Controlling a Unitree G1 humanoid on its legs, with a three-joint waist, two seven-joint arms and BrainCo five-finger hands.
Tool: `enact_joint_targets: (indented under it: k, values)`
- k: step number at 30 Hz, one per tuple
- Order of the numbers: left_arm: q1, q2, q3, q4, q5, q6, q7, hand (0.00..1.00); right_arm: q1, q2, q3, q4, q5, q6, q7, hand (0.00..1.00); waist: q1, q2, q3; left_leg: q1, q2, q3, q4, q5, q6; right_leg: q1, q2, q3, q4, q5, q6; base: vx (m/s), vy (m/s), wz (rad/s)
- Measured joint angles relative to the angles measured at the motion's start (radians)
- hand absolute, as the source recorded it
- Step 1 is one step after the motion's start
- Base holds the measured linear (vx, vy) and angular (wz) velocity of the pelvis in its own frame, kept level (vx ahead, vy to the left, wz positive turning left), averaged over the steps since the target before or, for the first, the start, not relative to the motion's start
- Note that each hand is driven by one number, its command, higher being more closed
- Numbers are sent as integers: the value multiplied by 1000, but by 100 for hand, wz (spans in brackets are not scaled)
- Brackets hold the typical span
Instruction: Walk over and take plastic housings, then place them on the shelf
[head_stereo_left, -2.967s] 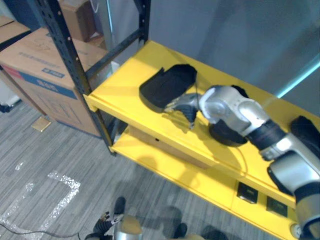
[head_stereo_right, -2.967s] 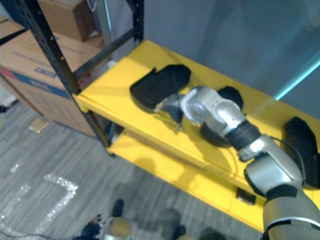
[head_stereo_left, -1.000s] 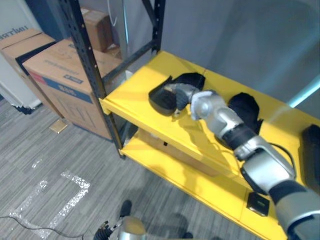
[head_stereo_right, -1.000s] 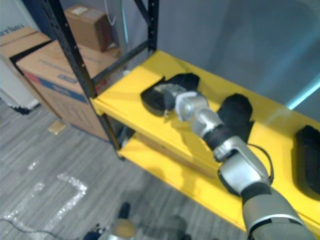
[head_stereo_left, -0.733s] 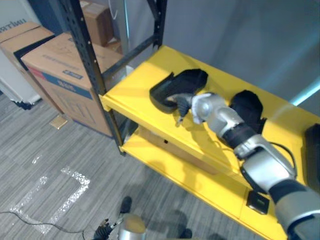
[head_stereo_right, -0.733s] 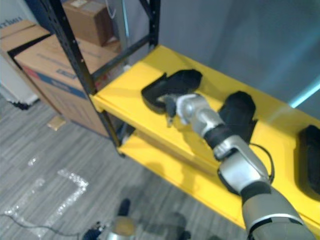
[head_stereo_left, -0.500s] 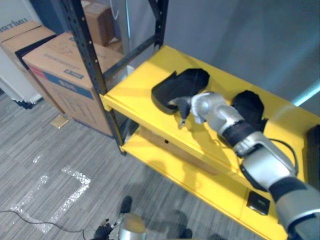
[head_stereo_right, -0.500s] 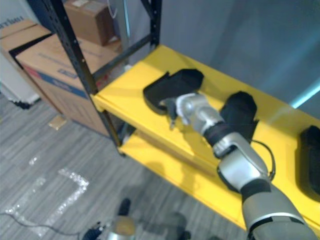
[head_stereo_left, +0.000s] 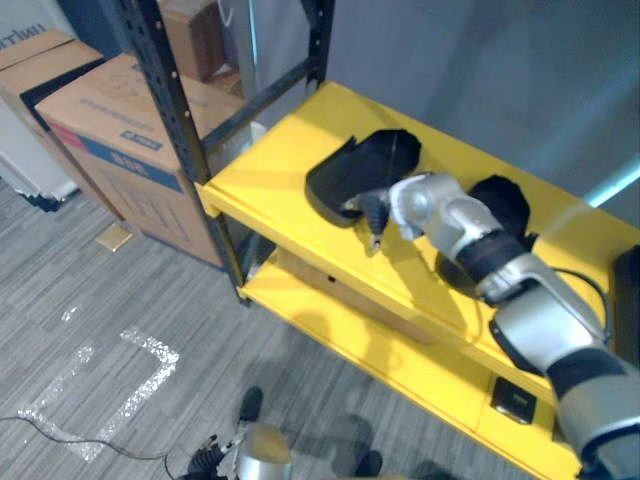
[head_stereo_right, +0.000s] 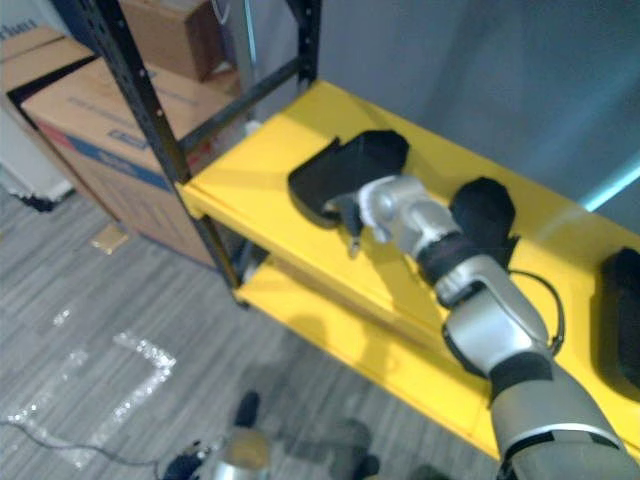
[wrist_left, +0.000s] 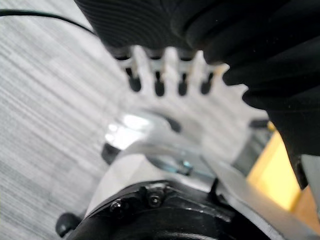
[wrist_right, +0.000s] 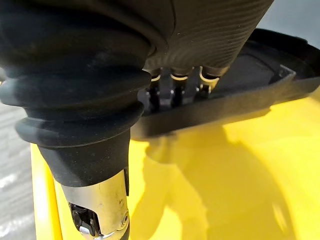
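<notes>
mid-frame, the right hand (head_stereo_left: 376, 208) hangs with fingers slack, holding nothing, just beside the black housing (head_stereo_left: 358, 168) on the yellow shelf (head_stereo_left: 272, 168); left hand (wrist_left: 167, 64) relaxed too.

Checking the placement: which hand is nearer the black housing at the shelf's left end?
Right. The right hand is beside the housing on the shelf; the left hand hangs over the floor.

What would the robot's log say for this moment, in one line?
right hand: open, by housing | housing: lying on yellow shelf | left hand: open, idle
</notes>
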Motion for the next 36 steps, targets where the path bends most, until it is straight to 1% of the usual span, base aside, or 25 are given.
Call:
enact_joint_targets:
  k: [3, 6, 8, 10, 12, 17, 19, 22, 27, 30, 31, 32, 33, 34, 36]
  values:
    - [0, 0, 1, 0, 0, 3, 0, 0, 0, -1, 0, -4, 0, -20, 19, 0, -3, 0, 0, 9, 1, 10, 0, -3, 3, 0, -1, 9, 0, 0, 0, -13, -1, -9]
    - [0, 1, 7, 0, 0, 6, 0, 0, 0, -2, 0, -14, -1, -33, 43, 0, -13, -6, 3, 9, 2, 13, 0, -3, 3, -2, -1, 11, 0, 1, -1, -14, -2, -4]
    - [0, 3, 9, 0, 0, 6, 0, 0, 2, -8, 0, -31, -4, -41, 62, 0, -18, -10, 5, 10, 2, 15, 0, -3, 3, -3, -1, 15, 0, 3, 0, -4, 0, -2]
    - [0, 3, 10, 0, 1, 6, 1, 0, 6, -16, 0, -54, -18, -58, 81, 0, -21, -13, 4, 10, 2, 19, 0, -3, 3, -5, -1, 22, 0, 4, 0, -2, -1, -5]
    - [0, 4, 11, 0, 1, 7, 1, 0, 20, -28, 0, -77, -23, -68, 87, 0, -23, -14, 3, 12, 2, 21, 0, -3, 3, -5, -1, 23, 0, 5, 0, -3, -2, -2]
    - [0, 2, 20, 2, 2, 7, 1, 0, 32, -29, 0, -88, -21, -71, 93, 0, -25, -19, 0, 18, 3, 33, 0, -3, 3, -7, -1, 31, 0, 8, -2, -12, 1, -6]
    - [1, 4, 28, 4, 2, 7, 1, 0, 39, -29, 0, -91, -19, -73, 99, 0, -25, -29, -6, 18, 4, 43, -1, -3, 3, -15, -1, 42, 1, 10, -3, -25, 3, -12]
    - [0, 8, 28, 10, 2, 7, 1, 0, 51, -29, -1, -104, -19, -75, 112, 0, -28, -36, -10, 20, 4, 46, -1, -3, 3, -16, -1, 49, 1, 13, -3, -10, 2, -5]
    - [0, 10, 29, 12, 2, 7, 1, 0, 65, -31, 1, -118, -19, -90, 101, 0, -31, -39, -13, 22, 4, 46, -1, -3, 3, -16, -2, 49, 2, 12, -3, -13, 0, 0]
    - [0, 11, 29, 16, 2, 6, 1, 0, 70, -31, 21, -120, -18, -90, 34, 0, -32, -41, -14, 22, 4, 46, -1, -3, 3, -17, -2, 49, 2, 12, -3, 0, 0, 0]
    - [0, 12, 30, 18, 2, 6, 1, 0, 77, -31, 27, -124, -16, -77, -30, 0, -33, -44, -15, 22, 4, 46, -1, -3, 3, -17, -2, 49, 2, 12, -3, 0, 0, 0]
    - [0, 12, 30, 18, 2, 6, 1, 0, 80, -31, 28, -126, -16, -65, -69, 0, -33, -44, -16, 22, 4, 46, -1, -3, 3, -17, -2, 49, 2, 12, -3, 0, 0, 0]
    - [0, 13, 30, 19, 2, 5, 2, 0, 82, -31, 29, -129, -11, -36, -159, 0, -34, -45, -16, 22, 4, 46, -1, -3, 3, -17, -2, 49, 2, 12, -3, 0, 0, 0]
    - [0, 13, 30, 20, 1, 3, 2, 0, 82, -31, 23, -136, -10, 6, -266, 0, -34, -45, -16, 21, 4, 46, -1, -3, 3, -18, -2, 49, 2, 12, -3, 0, 0, 0]
    - [0, 13, 30, 22, 0, -4, 3, 0, 85, -31, -20, -155, -7, 44, -413, 0, -35, -45, -16, 21, 4, 46, -1, -3, 3, -18, -2, 49, 2, 13, -3, 0, 0, 0]
